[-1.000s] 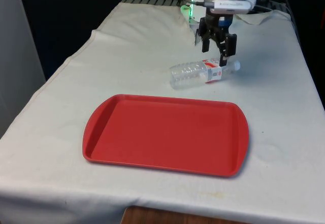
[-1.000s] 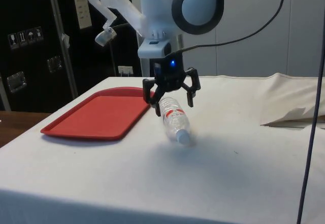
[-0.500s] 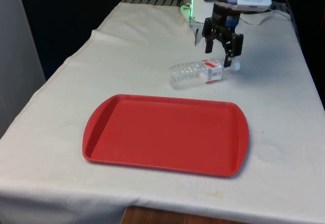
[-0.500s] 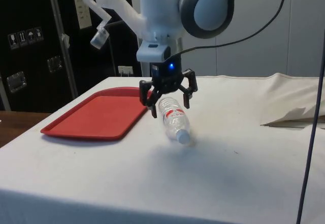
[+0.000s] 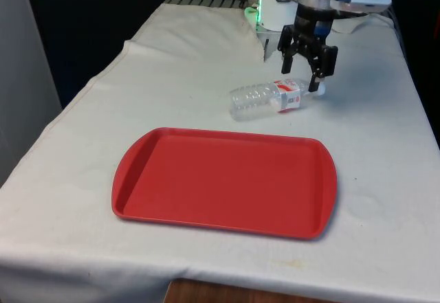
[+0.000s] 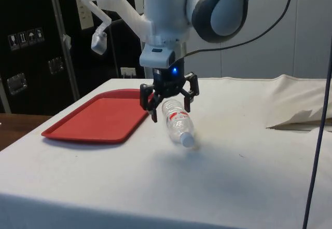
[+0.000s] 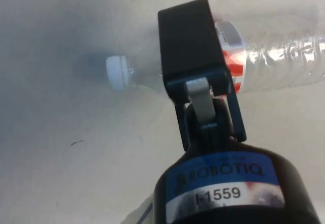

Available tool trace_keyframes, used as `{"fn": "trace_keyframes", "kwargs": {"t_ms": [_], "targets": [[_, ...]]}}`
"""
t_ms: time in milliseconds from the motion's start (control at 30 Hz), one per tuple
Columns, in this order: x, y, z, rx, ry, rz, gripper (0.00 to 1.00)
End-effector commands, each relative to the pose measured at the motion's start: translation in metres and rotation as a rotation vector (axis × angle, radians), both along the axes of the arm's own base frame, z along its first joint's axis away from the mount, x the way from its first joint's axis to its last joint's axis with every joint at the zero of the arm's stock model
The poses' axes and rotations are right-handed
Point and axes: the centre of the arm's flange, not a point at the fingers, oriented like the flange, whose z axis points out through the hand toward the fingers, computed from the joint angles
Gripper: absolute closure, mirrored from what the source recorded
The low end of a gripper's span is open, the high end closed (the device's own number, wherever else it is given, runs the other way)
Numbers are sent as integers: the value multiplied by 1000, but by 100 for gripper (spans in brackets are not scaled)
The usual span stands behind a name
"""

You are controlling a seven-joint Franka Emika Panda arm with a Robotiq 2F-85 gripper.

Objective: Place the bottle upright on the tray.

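Bottle point(image 5: 273, 98) is lying on its side on the counter point(image 5: 192, 62), just beyond the far edge of the red tray point(image 5: 223, 181), its white cap point(image 7: 117, 72) pointing toward the front view's right. The pincer point(image 5: 307, 70) is being held spread just above the bottle's neck end, gripping nothing.

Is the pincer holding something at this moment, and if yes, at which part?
Nothing is held. The pincer hangs open above the neck end of the bottle, which lies on its side on the white cloth.
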Motion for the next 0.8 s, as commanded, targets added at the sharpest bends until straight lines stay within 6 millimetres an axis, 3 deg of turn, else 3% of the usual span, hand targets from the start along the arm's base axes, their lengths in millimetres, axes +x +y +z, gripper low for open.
{"fn": "trace_keyframes", "kwargs": {"t_ms": [0,400,767], "targets": [[1,0,4,-10,-27,6,0],[-2,11,4,-43,-57,41,0],[-17,16,-4,-78,-61,33,0]]}}
